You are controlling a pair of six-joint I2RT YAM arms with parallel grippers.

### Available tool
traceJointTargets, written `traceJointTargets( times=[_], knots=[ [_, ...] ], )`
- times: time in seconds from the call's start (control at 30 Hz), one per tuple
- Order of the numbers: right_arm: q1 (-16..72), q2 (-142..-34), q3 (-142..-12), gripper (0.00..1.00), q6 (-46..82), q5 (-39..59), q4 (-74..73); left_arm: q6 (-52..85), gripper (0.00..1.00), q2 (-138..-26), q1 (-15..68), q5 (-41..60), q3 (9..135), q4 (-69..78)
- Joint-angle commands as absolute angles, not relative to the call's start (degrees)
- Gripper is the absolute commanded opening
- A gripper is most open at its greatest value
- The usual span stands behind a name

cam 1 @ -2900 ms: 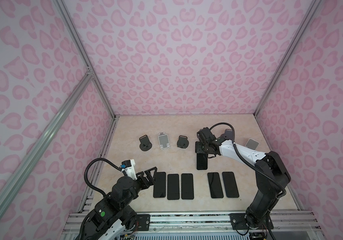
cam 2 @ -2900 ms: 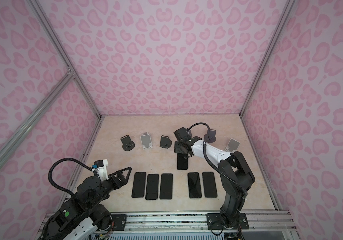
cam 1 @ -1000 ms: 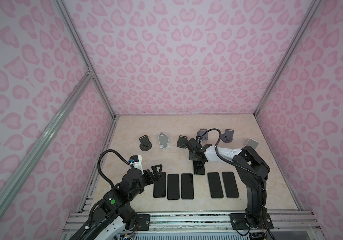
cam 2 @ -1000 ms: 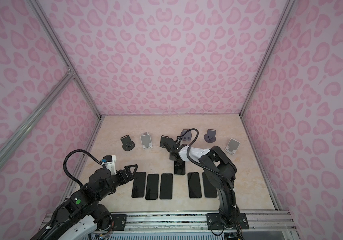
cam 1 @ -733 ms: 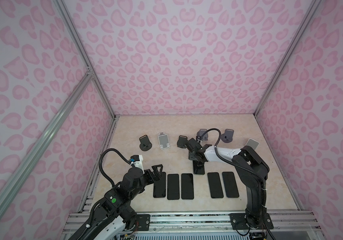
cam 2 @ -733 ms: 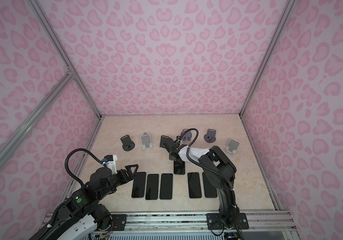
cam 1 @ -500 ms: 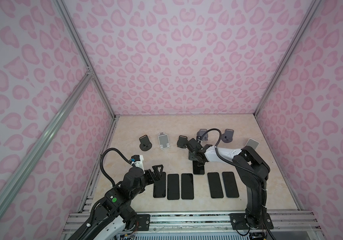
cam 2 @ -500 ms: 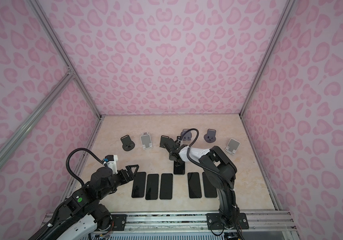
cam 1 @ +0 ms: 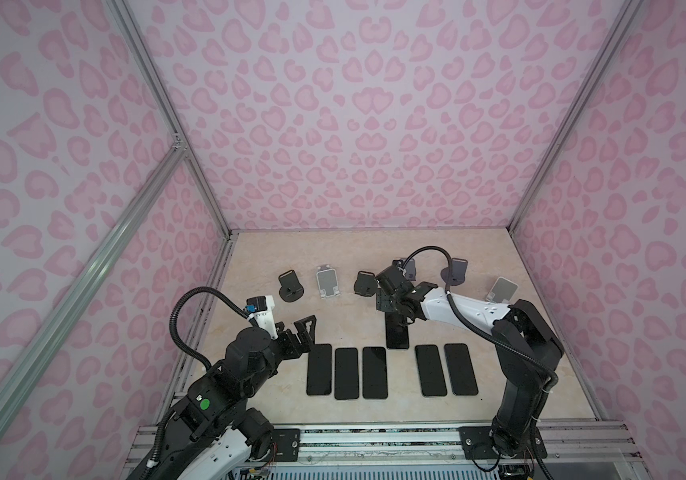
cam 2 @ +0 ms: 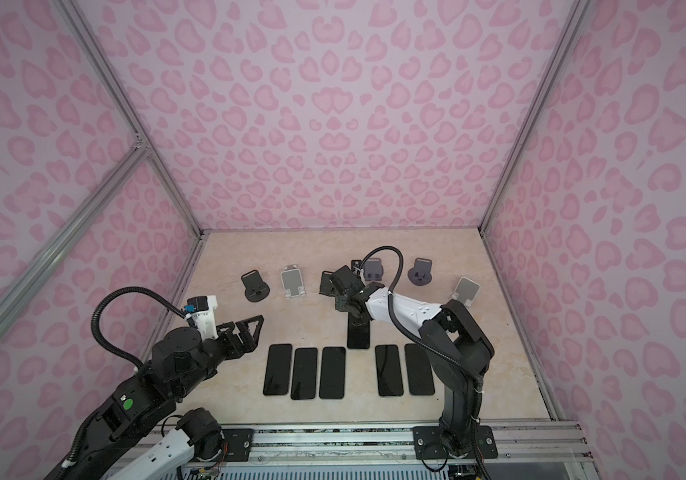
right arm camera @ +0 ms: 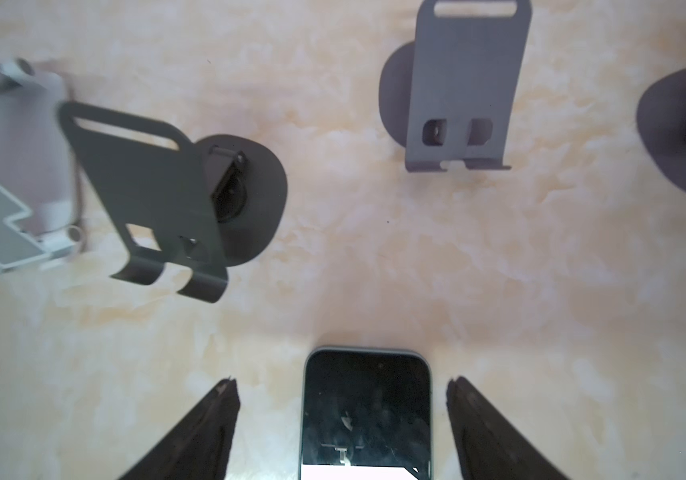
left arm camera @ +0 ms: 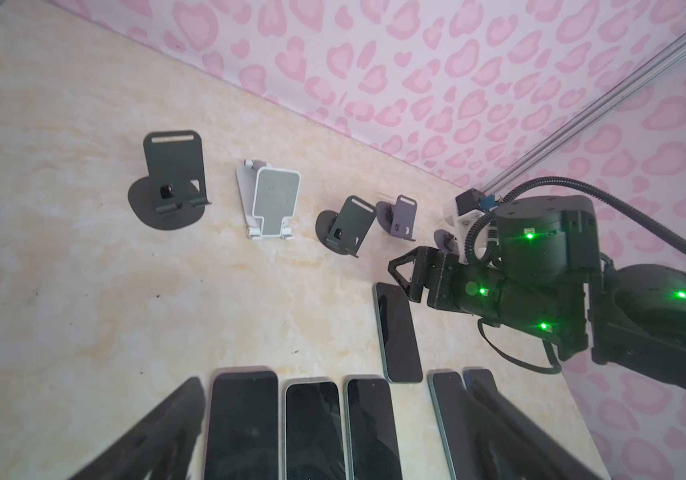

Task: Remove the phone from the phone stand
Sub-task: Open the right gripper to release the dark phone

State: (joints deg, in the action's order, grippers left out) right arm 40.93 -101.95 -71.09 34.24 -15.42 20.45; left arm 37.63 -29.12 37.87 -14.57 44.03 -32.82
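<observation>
A dark phone (cam 1: 397,336) (cam 2: 358,332) lies flat on the table, just behind the gap in the row of phones. My right gripper (cam 1: 395,318) (right arm camera: 343,384) hangs over its far end, open. One finger stands on each side of the phone (right arm camera: 368,411), and neither touches it. Behind it stand an empty dark phone stand (right arm camera: 158,195) (cam 1: 366,283) and an empty grey-purple one (right arm camera: 464,87) (cam 1: 410,266). My left gripper (cam 1: 304,328) (left arm camera: 335,378) is open with nothing in it, at the left end of the phone row.
Several phones lie flat in a row near the front edge (cam 1: 346,372) (cam 1: 430,370). More empty stands line the back: dark (cam 1: 290,286), white (cam 1: 328,282), grey-purple (cam 1: 455,270), silver (cam 1: 502,289). Pink walls enclose the table.
The right arm brought the phone leftward and down onto the table, then its jaws spread apart and let go. The left arm rose a little.
</observation>
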Motion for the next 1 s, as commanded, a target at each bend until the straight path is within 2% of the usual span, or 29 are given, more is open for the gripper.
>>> traceJointTargets(
  times=[0.0,0.17,0.23,0.27,0.37,0.57,0.67,0.77,0.87,0.97],
  knots=[
    [41.34,-94.68,-67.58,0.83,28.75,-14.47,16.25,29.89,0.98,-29.99,37.87,-16.17,49.41,-36.14],
    [41.52,-78.32,-58.30,0.86,22.43,-15.52,9.35,27.08,0.97,-30.22,37.89,-19.96,58.20,-40.66],
    [41.64,-72.45,-55.52,0.90,20.45,-17.40,9.55,26.51,0.97,-28.32,37.83,-24.69,57.67,-39.62],
    [41.73,-70.03,-54.27,0.98,19.68,-18.47,9.56,27.11,0.97,-27.39,37.84,-27.21,56.91,-39.17],
    [42.52,-62.84,-49.37,0.98,19.58,-21.78,8.69,31.44,0.97,-23.65,37.89,-33.88,53.37,-37.47],
    [42.58,-52.42,-35.33,0.98,10.10,-29.70,-2.94,32.44,0.97,-19.14,37.90,-37.91,37.54,-21.61],
    [42.49,-48.62,-28.30,0.98,5.48,-30.42,-12.39,18.95,0.97,-20.56,37.80,-37.80,29.14,-9.16],
    [40.93,-48.01,-23.40,0.98,5.19,-26.87,-19.69,8.53,0.97,-22.21,36.64,-41.37,20.15,8.25],
    [37.84,-50.25,-21.64,0.98,6.64,-19.33,-20.83,3.17,0.97,-24.01,31.65,-37.96,11.95,26.44],
    [36.07,-51.77,-21.58,0.98,7.25,-15.39,-19.80,1.22,0.97,-29.58,25.84,-34.68,9.27,32.15]
  ],
)
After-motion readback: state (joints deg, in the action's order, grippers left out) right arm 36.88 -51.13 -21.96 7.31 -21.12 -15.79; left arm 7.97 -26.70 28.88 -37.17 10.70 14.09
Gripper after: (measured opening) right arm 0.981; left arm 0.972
